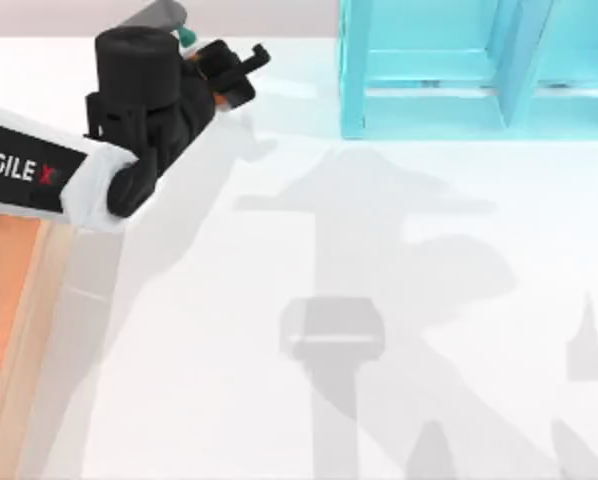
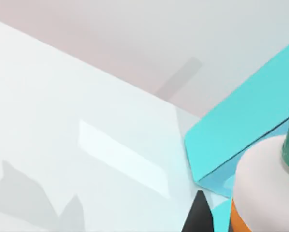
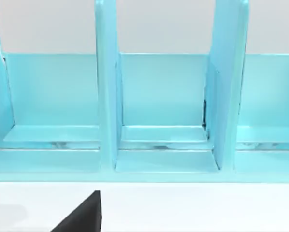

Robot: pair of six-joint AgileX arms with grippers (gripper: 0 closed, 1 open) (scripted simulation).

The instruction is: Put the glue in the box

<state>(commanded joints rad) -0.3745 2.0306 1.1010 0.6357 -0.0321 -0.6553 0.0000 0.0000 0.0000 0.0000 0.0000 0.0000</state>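
Carrying the glue (image 2: 265, 188) in my left fingers (image 1: 222, 82), gripped above the worktop (image 1: 379, 300) so it clears the box (image 1: 9, 300) wall; right fingers' state unclear.

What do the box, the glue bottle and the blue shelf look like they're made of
The box looks wooden: pale tan wall, matte reddish-brown inside. The glue looks like smooth plastic: orange body, white band, dark green cap, held at the left gripper. The shelf unit looks like glossy cyan plastic or painted board, faintly reflective.

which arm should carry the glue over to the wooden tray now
Left. The left gripper holds the orange bottle with the dark green cap, and the tan-walled, reddish-brown wooden tray lies just below it on the table's left.
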